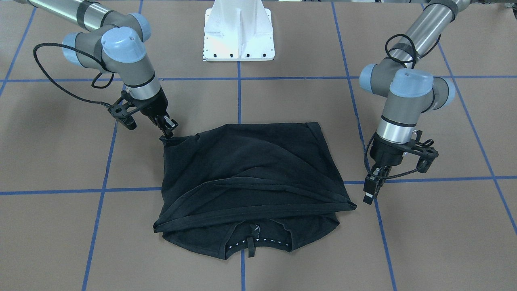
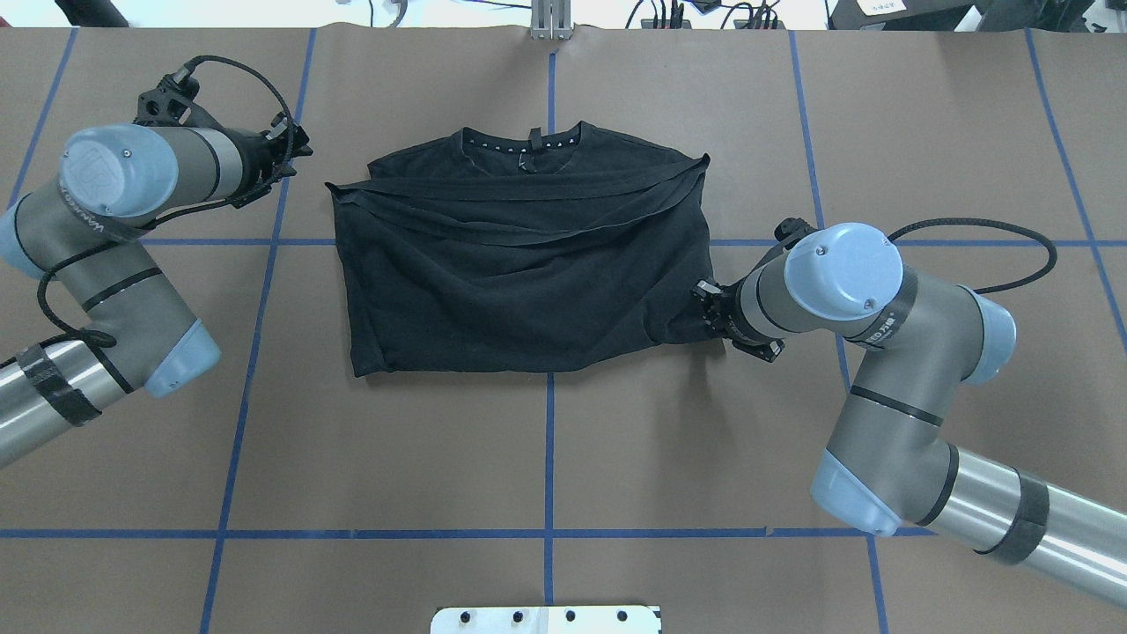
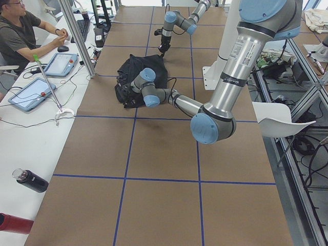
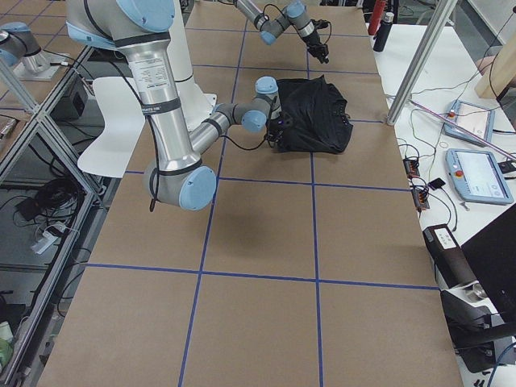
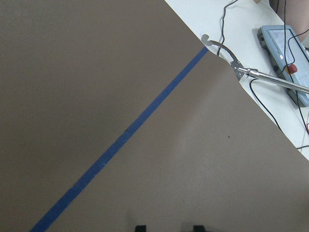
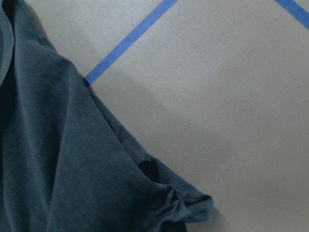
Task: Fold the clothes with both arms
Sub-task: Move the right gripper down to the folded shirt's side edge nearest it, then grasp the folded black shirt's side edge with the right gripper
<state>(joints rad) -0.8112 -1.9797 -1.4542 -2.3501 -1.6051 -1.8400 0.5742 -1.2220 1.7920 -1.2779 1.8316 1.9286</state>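
While the right gripper (image 1: 170,130) looks clamped on a corner of the shirt (image 1: 250,169) lying central on the table (image 1: 60,161), the left gripper (image 1: 368,197) hangs part open, empty, just beside it. Best grab the matching corner, then lift level.

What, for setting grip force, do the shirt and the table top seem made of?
The shirt looks like soft knit cotton or similar, matte black: it drapes in loose folds with stitched hems. The table top seems covered in matte brown paper or card, flat and dull, marked with blue tape lines.
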